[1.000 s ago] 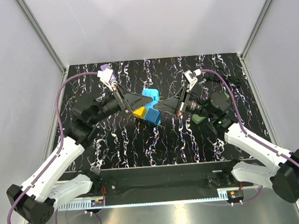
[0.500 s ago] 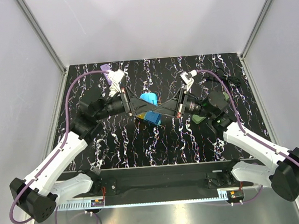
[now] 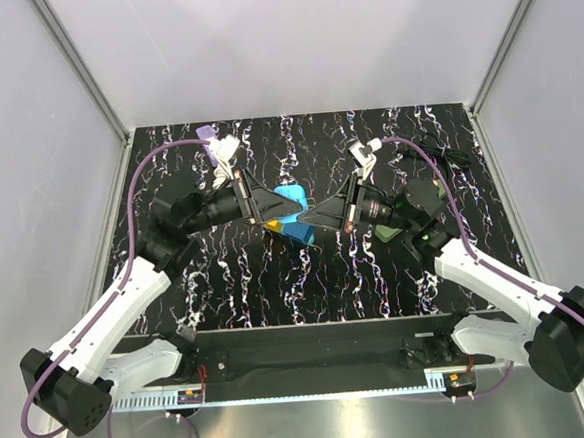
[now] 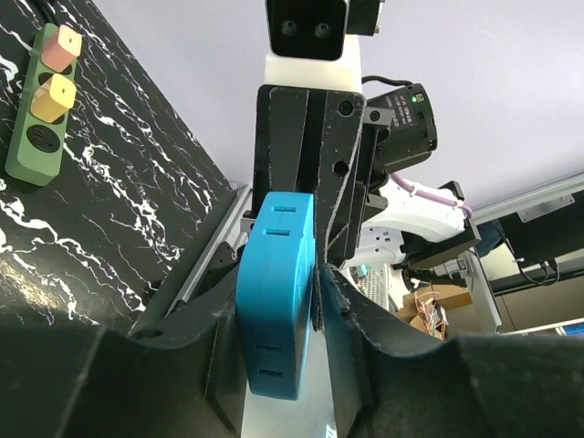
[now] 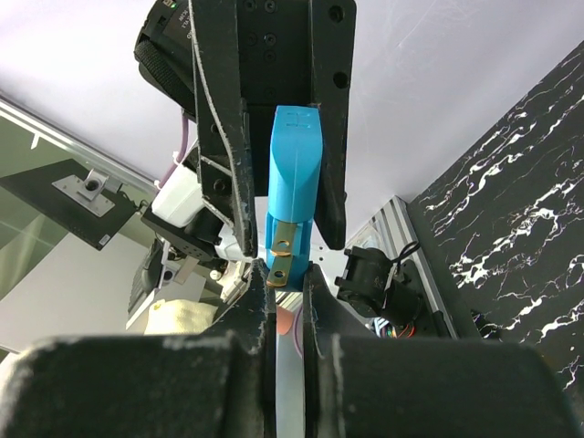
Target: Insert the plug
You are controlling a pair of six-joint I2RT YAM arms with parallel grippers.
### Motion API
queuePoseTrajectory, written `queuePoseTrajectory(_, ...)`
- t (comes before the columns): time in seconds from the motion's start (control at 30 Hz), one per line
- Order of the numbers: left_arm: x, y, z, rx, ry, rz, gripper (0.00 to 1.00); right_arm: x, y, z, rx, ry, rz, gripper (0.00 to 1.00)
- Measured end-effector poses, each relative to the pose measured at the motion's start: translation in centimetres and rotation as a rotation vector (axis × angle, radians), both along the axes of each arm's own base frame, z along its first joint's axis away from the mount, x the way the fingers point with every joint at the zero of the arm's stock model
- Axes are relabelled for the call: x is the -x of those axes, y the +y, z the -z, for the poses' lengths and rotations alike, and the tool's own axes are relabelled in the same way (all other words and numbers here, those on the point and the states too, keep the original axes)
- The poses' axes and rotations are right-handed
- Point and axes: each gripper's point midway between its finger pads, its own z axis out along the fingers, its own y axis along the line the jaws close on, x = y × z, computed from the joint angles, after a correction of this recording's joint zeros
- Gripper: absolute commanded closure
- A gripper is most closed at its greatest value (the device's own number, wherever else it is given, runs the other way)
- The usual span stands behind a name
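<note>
A blue plug (image 3: 292, 194) with two brass prongs (image 5: 280, 251) is held in the air over the middle of the table, between both grippers. My left gripper (image 3: 287, 208) is shut on its body, which fills the jaws in the left wrist view (image 4: 276, 292). My right gripper (image 3: 313, 214) faces it from the right, its fingertips (image 5: 260, 283) closed on the prong end of the plug (image 5: 294, 173). A green power strip (image 4: 36, 119) lies on the table with a pink plug (image 4: 62, 46) and a yellow plug (image 4: 53, 94) in it. My right arm largely hides the strip in the top view (image 3: 388, 234).
A second blue piece (image 3: 301, 230) and a yellow piece (image 3: 270, 223) show just under the grippers, over the black marbled table (image 3: 276, 280). A black cable (image 3: 448, 158) lies at the back right. Grey walls and metal posts enclose the table.
My left wrist has rolled and the left gripper has shifted a little down with the blue plug. The right gripper is still closed on the plug's prong end.
</note>
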Motion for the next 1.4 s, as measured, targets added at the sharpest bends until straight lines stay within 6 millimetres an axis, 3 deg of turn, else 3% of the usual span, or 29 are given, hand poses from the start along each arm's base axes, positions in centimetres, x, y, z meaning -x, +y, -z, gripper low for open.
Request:
queuePoseTrajectory(0.17, 0.0, 0.0, -0.1, 0.003, 0.004, -0.002, 0.63, 0.0, 0.0, 0.0, 0.0, -0.002, -0.003, 1.0)
queuePoseTrajectory(0.27, -0.2, 0.1, 0.0, 0.005, 0.005, -0.007, 0.54, 0.1, 0.1, 0.1, 0.001, 0.001, -0.011, 1.0)
queuePoseTrajectory(0.4, -0.3, 0.2, 0.0, 0.009, 0.015, -0.015, 0.54, 0.1, 0.3, 0.7, 0.012, 0.015, -0.024, 1.0)
queuePoseTrajectory(0.5, -0.4, 0.3, 0.0, 0.011, 0.022, -0.017, 0.65, 0.1, 0.3, 0.7, 0.01, 0.015, -0.028, 1.0)
queuePoseTrajectory(0.7, -0.5, 0.3, 0.3, 0.011, 0.027, -0.019, 0.66, 0.2, 0.3, 0.6, 0.005, 0.011, -0.029, 1.0)
queuePoseTrajectory(0.8, -0.5, 0.3, 0.4, 0.011, 0.03, -0.02, 0.77, 0.2, 0.3, 0.6, 0.005, 0.011, -0.032, 1.0)
queuePoseTrajectory(0.83, -0.5, 0.3, 0.4, 0.012, 0.031, -0.018, 0.86, 0.2, 0.3, 0.7, 0.007, 0.011, -0.035, 1.0)
queuePoseTrajectory(0.93, -0.4, 0.3, 0.2, 0.015, 0.024, -0.015, 1.0, 0.2, 0.4, 0.8, 0.004, 0.011, -0.041, 1.0)
queuePoseTrajectory(1.0, -0.4, 0.3, 0.2, 0.014, 0.024, -0.014, 1.0, 0.3, 0.4, 0.8, 0.002, 0.012, -0.045, 0.74)
queuePoseTrajectory(1.07, -0.5, 0.3, 0.5, 0.004, 0.02, -0.015, 1.0, 0.3, 0.4, 0.8, 0.002, 0.025, -0.048, 0.39)
queuePoseTrajectory(1.1, -0.5, 0.4, 0.7, -0.004, 0.021, -0.019, 1.0, 0.3, 0.4, 1.0, 0.004, 0.032, -0.047, 0.31)
queuePoseTrajectory(1.27, -2.8, 1.9, 2.4, -0.088, 0.034, -0.103, 1.0, 0.0, 0.3, 2.4, 0.047, 0.069, -0.014, 0.16)
queuePoseTrajectory(1.4, -7.5, 5.5, 4.5, -0.185, 0.061, -0.276, 1.0, 0.1, -0.3, 2.5, 0.076, 0.057, 0.03, 0.11)
